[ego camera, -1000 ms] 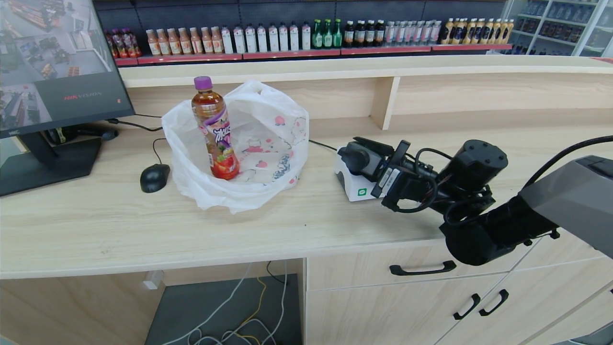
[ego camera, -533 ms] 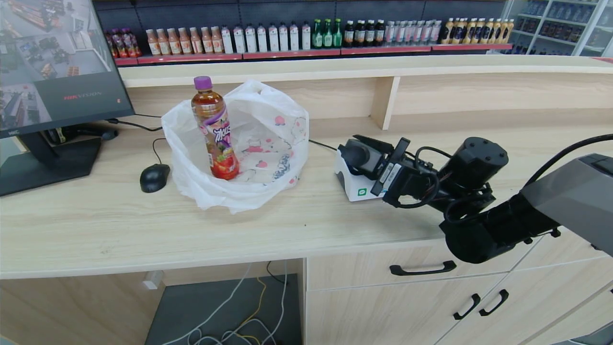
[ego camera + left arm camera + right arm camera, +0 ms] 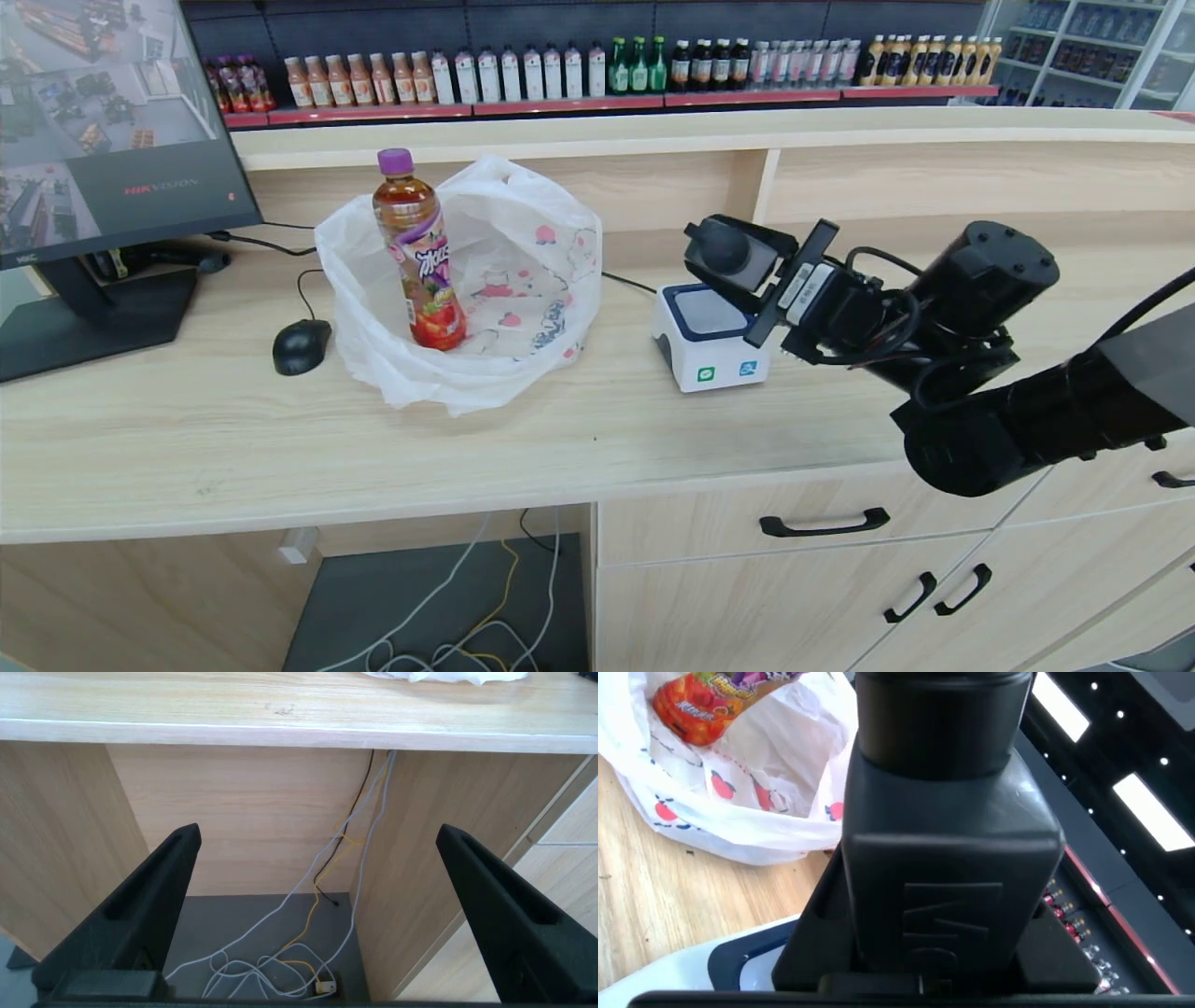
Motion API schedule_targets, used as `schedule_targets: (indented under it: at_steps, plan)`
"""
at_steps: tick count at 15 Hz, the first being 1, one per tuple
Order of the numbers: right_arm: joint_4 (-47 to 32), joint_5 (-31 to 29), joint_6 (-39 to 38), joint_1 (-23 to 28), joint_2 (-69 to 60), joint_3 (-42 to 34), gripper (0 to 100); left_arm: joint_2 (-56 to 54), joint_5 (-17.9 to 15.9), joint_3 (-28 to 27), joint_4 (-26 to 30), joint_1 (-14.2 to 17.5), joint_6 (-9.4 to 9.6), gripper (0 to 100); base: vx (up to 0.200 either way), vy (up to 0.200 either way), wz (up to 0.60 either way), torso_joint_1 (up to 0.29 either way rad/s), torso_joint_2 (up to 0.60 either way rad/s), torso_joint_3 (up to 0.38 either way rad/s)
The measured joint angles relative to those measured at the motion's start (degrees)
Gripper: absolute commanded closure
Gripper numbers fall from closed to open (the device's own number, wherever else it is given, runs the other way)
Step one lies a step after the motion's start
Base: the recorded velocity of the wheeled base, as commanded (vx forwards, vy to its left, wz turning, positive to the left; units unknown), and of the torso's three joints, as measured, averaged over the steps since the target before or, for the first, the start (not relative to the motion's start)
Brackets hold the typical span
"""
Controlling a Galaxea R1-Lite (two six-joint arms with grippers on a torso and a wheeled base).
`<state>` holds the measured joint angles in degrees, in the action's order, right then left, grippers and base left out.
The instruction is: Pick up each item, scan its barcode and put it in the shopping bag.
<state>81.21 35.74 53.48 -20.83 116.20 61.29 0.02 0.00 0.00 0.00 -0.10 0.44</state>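
Black bottle (image 3: 733, 254) with a round cap sits clamped in the right gripper (image 3: 758, 273), lifted off the counter (image 3: 233, 439) and tilted just above the far side of the white scanner (image 3: 709, 353). Its cap end points up toward the head camera. From the right wrist, the same bottle (image 3: 943, 859) stands close in front, with a corner of the scanner (image 3: 738, 957) and the bag (image 3: 775, 812) beyond it.

The white bag stands open on the counter, to the left of the scanner and apart from it. An orange drink bottle (image 3: 420, 257) with a purple cap stands upright inside. A mouse (image 3: 302, 345) lies just left of the bag, and a monitor (image 3: 103, 121) stands farther left.

The left gripper (image 3: 318, 896) hangs below the counter edge with its fingers spread wide and nothing between them, facing loose cables (image 3: 280, 961) on the floor.
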Motion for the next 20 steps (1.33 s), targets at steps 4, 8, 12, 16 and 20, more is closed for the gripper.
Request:
schedule_targets:
  at_steps: [4, 8, 12, 16, 20]
  plan:
    - [-2.57, -3.01, -4.05, -0.09, -8.07, -5.32, 100, 0.0, 0.0, 0.0, 0.0, 0.0, 0.0, 0, 0.0, 0.0, 0.0, 0.0, 0.0, 0.0]
    - [-8.61, -6.16, -10.95, 0.09, -18.1, -8.09, 100, 0.0, 0.0, 0.0, 0.0, 0.02, 0.0, 0, 0.0, 0.0, 0.0, 0.0, 0.0, 0.0]
    - [-5.38, -7.8, -20.86, 1.11, -24.53, -13.51, 100, 0.0, 0.0, 0.0, 0.0, -0.01, 0.0, 0, 0.0, 0.0, 0.0, 0.0, 0.0, 0.0]
    - [3.63, -17.38, -31.81, 5.53, -26.04, -21.69, 100, 0.0, 0.0, 0.0, 0.02, 0.02, -0.06, 0, 0.0, 0.0, 0.0, 0.0, 0.0, 0.0]
    - [8.02, -31.81, -40.29, 5.96, -25.73, -28.47, 100, 0.0, 0.0, 0.0, 0.0, 0.05, -0.06, 0, 0.0, 0.0, 0.0, 0.0, 0.0, 0.0]
